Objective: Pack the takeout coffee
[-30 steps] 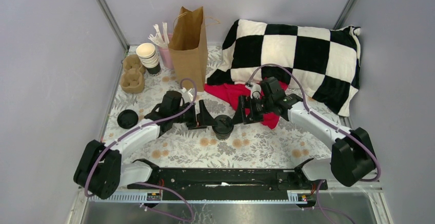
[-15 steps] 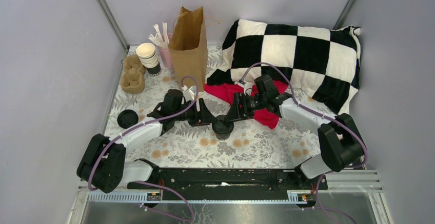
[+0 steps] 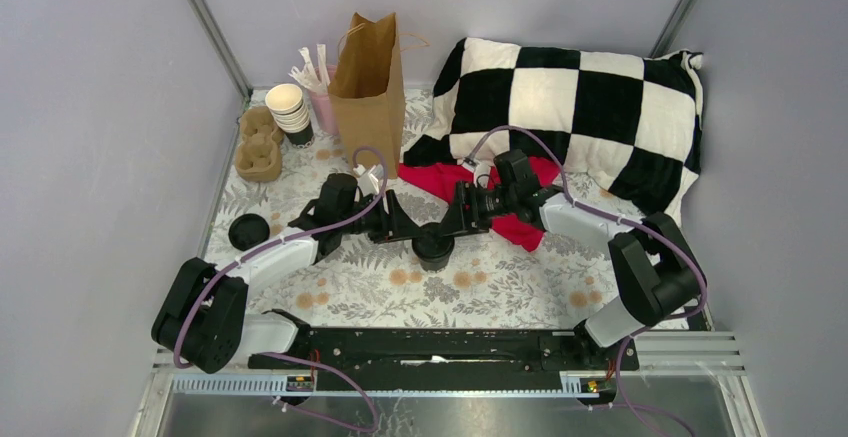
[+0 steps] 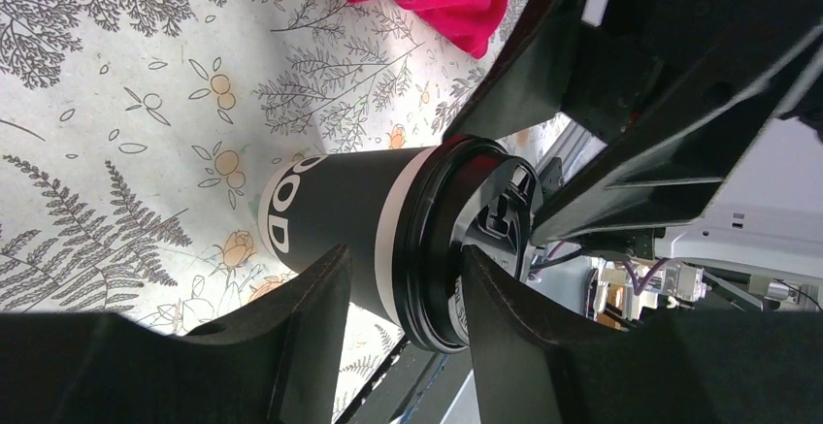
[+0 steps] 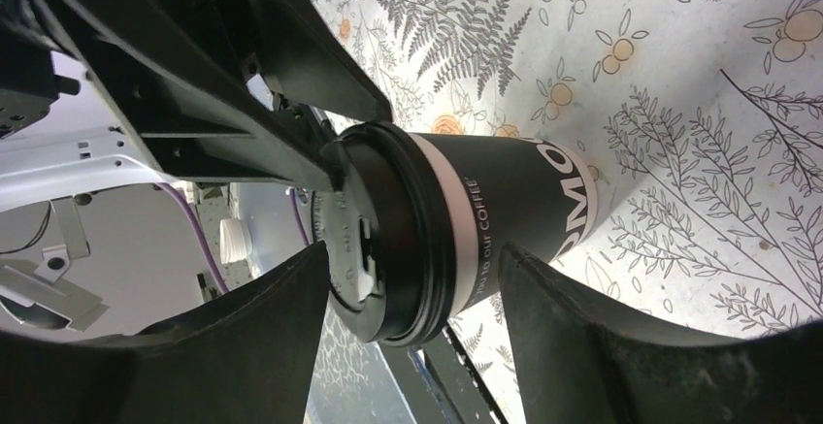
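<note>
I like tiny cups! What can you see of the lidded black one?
The cup is small, dark paper with white lettering and a pale band under its round black plastic lid. It stands upright on the flowery tablecloth. The left pincer and right pincer sit close on either side; touching is unclear.

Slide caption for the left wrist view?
Open left fingers frame the lidded takeout coffee, upright on the floral tablecloth.
</note>
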Available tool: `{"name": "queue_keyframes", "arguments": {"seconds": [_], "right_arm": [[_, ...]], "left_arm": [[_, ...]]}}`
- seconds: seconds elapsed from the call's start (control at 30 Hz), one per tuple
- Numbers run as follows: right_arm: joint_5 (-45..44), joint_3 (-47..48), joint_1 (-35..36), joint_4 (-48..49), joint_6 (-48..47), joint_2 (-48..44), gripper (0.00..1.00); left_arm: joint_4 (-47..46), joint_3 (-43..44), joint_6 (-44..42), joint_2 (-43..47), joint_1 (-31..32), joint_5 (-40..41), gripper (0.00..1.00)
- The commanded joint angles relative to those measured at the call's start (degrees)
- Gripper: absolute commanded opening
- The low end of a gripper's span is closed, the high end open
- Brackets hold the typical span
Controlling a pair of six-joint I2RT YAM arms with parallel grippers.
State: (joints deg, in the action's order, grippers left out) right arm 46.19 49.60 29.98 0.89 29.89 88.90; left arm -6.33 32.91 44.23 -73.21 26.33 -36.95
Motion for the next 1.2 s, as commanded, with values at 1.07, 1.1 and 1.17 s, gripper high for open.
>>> {"name": "queue_keyframes", "arguments": {"seconds": [1.07,1.1,1.17], "right_arm": [[7.3,-20.1,-2.8,36.9,19.3,4.4,0.72],[7.7,-21.7,-3.1,40.2,20.5,5.6,0.71],[7.8,-23.7,-3.2,43.6,22.7,6.5,0.7]], "left_arm": [[-4.9,-7.3,2.3,3.8,1.5,3.9,0.43],[-5.4,-7.9,2.8,3.9,1.5,3.4,0.43],[-6.8,-8.7,3.8,4.3,1.5,2.5,0.43]]}}
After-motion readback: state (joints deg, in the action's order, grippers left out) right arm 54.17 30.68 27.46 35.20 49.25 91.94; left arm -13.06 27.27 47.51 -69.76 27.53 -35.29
